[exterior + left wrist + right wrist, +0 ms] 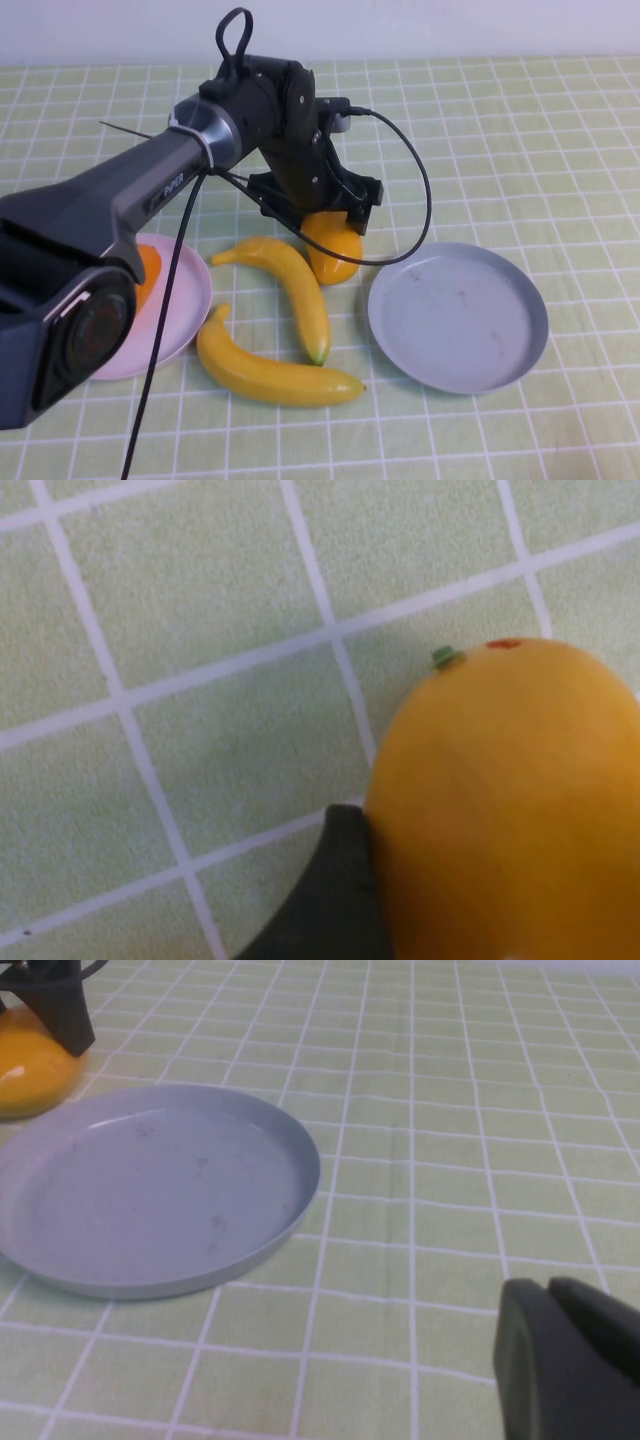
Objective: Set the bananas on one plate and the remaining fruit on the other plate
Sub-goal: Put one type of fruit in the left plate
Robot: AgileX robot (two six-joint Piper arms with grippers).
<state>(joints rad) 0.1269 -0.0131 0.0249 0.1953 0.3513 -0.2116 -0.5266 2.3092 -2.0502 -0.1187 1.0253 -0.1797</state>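
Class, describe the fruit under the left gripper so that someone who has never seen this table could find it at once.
Start at the grey-blue plate on the checked cloth; beside it lies a plump orange-yellow mango, with the open left gripper over it. Unlike the two long curved bananas next to it, it is short, oval and fat. The shut right gripper is raised above the table, away from the plate.
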